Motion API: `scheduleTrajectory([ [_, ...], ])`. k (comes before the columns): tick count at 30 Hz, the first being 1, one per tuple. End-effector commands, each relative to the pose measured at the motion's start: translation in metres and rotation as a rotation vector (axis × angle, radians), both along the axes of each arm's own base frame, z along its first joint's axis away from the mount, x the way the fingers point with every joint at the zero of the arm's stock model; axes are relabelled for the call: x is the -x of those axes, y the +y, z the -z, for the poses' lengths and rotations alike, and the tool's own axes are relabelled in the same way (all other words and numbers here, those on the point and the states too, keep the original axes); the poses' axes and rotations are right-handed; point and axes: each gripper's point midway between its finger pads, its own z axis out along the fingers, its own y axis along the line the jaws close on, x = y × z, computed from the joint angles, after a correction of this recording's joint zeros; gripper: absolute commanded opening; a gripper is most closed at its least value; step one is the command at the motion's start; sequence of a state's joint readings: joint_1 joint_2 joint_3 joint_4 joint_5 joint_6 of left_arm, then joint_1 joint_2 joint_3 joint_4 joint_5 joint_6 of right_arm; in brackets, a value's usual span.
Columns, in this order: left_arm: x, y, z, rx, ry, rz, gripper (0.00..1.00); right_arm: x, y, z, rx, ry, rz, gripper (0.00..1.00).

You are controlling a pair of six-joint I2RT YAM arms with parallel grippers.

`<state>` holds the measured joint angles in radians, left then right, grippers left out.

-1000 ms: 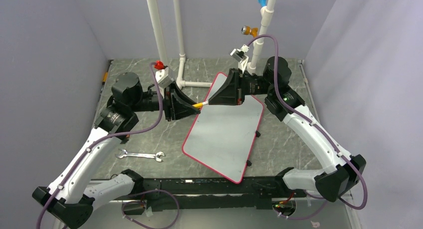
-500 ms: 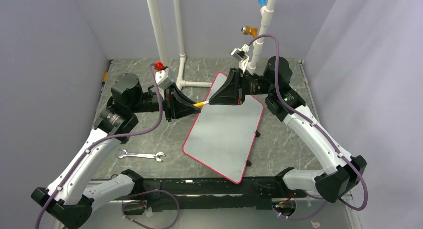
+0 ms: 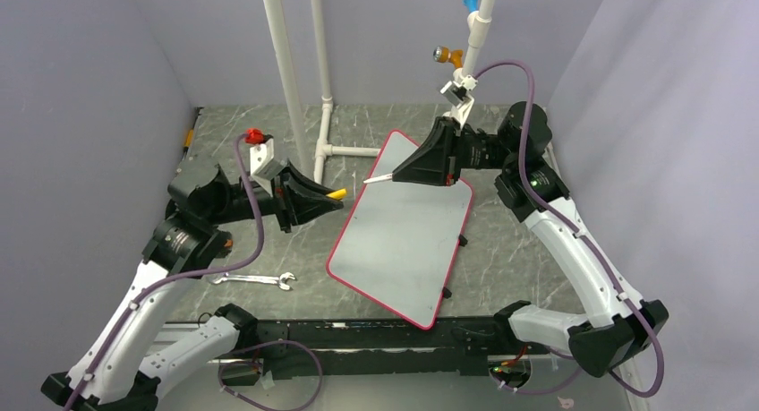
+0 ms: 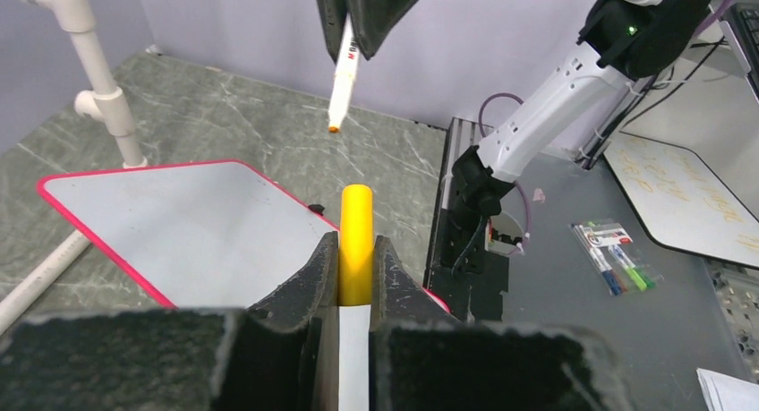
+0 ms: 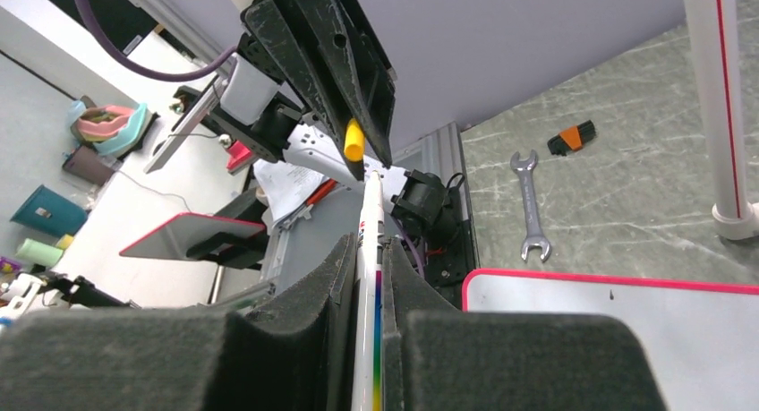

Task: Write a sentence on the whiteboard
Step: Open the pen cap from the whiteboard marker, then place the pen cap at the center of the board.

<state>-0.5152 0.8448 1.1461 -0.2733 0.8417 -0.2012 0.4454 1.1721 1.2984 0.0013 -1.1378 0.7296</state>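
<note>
Both arms reach inward, tips facing but apart; left tool [image 3: 325,199] pinches a yellow cap [image 4: 356,223], right tool [image 3: 394,173] pinches a pen [image 4: 341,71].

Closed in on three sides by plain lavender-grey walls [image 3: 98,62], softly and evenly lit. Below, a table top [image 3: 268,241] of dark grey-green stone pattern with pale veins. Toward the far edge, two upright white pipes [image 3: 279,62] side by side, with a short horizontal run [image 3: 353,149] low down. Nearer the far right corner, a third white pipe [image 3: 477,30] with blue and orange fittings. Along the near edge, a black rail [image 3: 376,335]. Beyond that edge, from the left wrist view, a grey desk [image 4: 573,321] bearing a packet of markers [image 4: 616,256]. From the right wrist view, a pale surface [image 5: 107,196] strewn with small blurred items.
</note>
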Motion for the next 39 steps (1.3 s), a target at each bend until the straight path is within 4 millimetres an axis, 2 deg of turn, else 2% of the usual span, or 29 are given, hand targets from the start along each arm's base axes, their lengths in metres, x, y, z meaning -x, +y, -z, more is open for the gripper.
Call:
scheduleTrajectory([
  [1,-0.007,0.010,-0.006,0.017,-0.016,-0.084,0.00,0.008,-0.007,-0.005,-0.012,-0.044,-0.013,0.00],
  [6,-0.019,0.030,0.011,-0.010,0.055,-0.263,0.00,0.001,-0.012,0.000,0.020,-0.043,0.059,0.00],
  [10,-0.028,0.058,0.033,-0.078,0.161,-0.464,0.00,-0.012,-0.016,0.016,0.082,-0.027,0.165,0.00],
  [14,-0.037,0.093,0.071,-0.127,0.288,-0.698,0.00,-0.028,-0.027,0.040,0.155,-0.008,0.322,0.00],
  [16,-0.041,0.107,0.098,-0.144,0.372,-0.807,0.00,-0.039,-0.035,0.056,0.203,0.005,0.422,0.00],
  [19,-0.045,0.120,0.149,-0.163,0.523,-0.932,0.00,-0.055,-0.052,0.081,0.276,0.032,0.571,0.00],
  [23,-0.046,0.118,0.207,-0.177,0.667,-0.978,0.00,-0.064,-0.074,0.112,0.346,0.065,0.726,0.00],
  [28,-0.044,0.114,0.259,-0.227,0.759,-0.999,0.00,-0.065,-0.094,0.147,0.389,0.102,0.845,0.00],
  [31,-0.046,0.114,0.286,-0.243,0.803,-1.037,0.00,-0.065,-0.098,0.164,0.402,0.121,0.873,0.00],
  [35,-0.050,0.107,0.310,-0.233,0.826,-1.035,0.00,-0.065,-0.100,0.181,0.421,0.138,0.878,0.00],
  [38,-0.053,0.097,0.319,-0.198,0.827,-0.997,0.00,-0.063,-0.100,0.189,0.427,0.151,0.873,0.00],
  [39,-0.053,0.099,0.325,-0.208,0.833,-1.010,0.00,-0.063,-0.100,0.191,0.424,0.152,0.873,0.00],
])
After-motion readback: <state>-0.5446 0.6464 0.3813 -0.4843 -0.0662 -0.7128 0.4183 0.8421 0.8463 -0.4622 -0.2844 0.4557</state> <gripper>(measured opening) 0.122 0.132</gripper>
